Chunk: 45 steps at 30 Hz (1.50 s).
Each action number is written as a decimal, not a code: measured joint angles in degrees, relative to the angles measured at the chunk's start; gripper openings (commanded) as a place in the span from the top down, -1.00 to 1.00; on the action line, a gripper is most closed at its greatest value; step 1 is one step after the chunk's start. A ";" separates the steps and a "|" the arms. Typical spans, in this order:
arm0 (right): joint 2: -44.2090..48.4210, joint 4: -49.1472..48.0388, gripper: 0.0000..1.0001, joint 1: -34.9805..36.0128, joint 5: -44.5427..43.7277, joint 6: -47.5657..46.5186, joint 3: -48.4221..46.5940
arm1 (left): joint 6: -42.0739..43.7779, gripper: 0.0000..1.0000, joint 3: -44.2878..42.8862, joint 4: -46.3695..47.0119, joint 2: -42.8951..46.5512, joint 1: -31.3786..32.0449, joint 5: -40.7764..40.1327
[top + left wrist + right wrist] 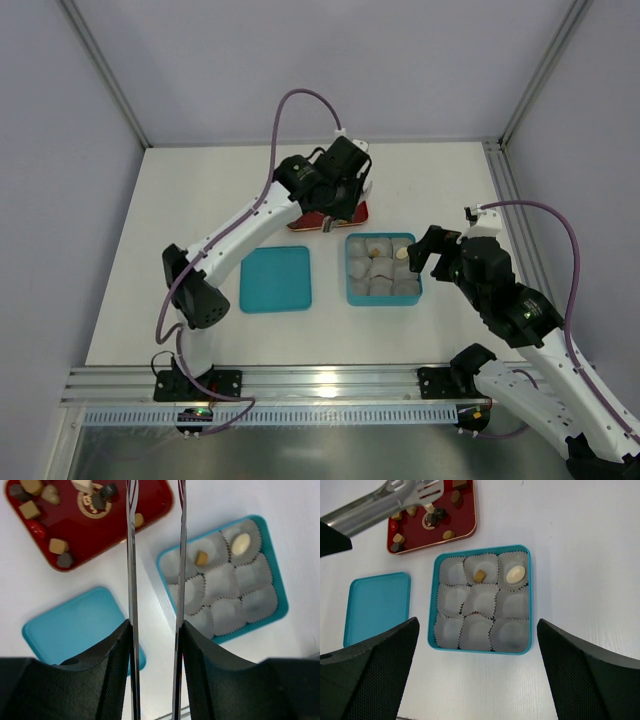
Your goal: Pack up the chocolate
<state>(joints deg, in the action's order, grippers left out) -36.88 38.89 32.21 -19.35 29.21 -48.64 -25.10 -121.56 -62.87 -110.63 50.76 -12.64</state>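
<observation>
Left tool (156, 626) is clenched on steel tongs (131, 555), blades standing apart; seen from the right wrist, their tips hang over the red tray (85, 535), where the loose chocolate (59, 545) lies close beneath, so this arm is nearer; right tool (478, 630), released and spread wide, hovers above the teal box (532, 600); pieces are tiny, brown, tan, cream; two already sit in paper cups (477, 600).

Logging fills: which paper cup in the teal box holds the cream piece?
The far right corner cup: it holds the cream oval chocolate. Its neighbour in mid-row holds a tan square; the other seven cups are empty.
</observation>
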 measured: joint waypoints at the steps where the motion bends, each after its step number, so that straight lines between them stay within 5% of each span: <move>1: 0.00 0.00 -0.99 0.00 0.00 -0.04 -0.02 | 0.09 0.14 -0.37 -0.11 -0.28 -1.18 -0.37; 14: 0.26 0.26 -1.00 0.00 0.00 -0.22 -0.96 | 1.84 0.11 -8.57 -2.16 -13.44 -8.31 -1.92; 45: 0.87 1.40 -0.99 0.00 -0.02 -0.20 -0.96 | 2.82 0.12 -6.86 -2.32 -16.11 -8.85 -1.73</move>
<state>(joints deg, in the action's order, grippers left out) -36.01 40.29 32.21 -19.38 29.02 -49.60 -22.28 -128.42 -65.19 -126.74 41.91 -14.37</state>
